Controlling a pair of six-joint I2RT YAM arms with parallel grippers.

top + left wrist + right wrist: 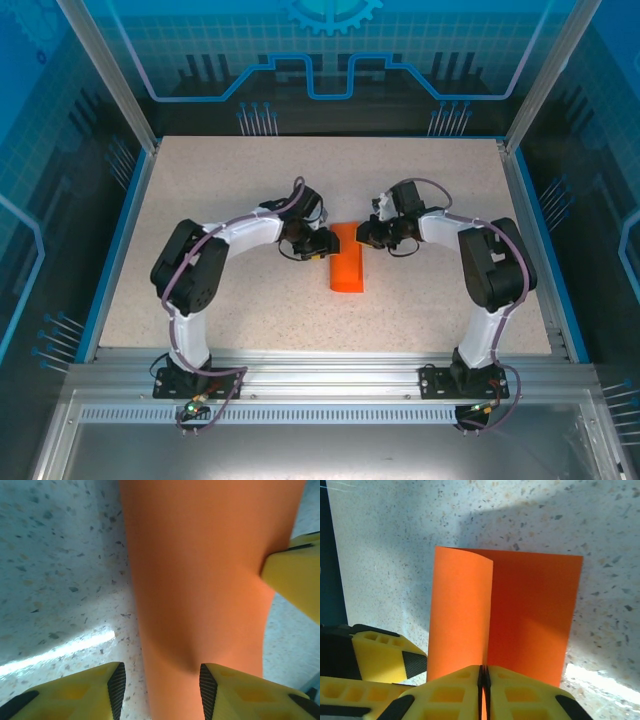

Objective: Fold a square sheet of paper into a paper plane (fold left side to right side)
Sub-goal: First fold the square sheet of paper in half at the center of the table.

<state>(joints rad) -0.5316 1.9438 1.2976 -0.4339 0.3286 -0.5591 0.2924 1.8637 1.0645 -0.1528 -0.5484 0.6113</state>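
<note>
From above, both arms are bent at the elbow and reach inward, wrists meeting over the paper (348, 265). It lies on the table (200, 180) as a narrow folded strip. The left gripper (320, 243) is at the paper's far left corner and the right gripper (362, 235) at its far right corner.

On the left wrist camera, my left gripper (162, 690) points along the paper (200, 580). Its fingers (235, 695) stand apart with the sheet running between them, against one pad and clear of the other (released, not pinching).

On the right wrist camera, the right gripper (482, 677) is clenched on the paper's near edge (530, 615). One half curls up and over; the other lies flat.
</note>
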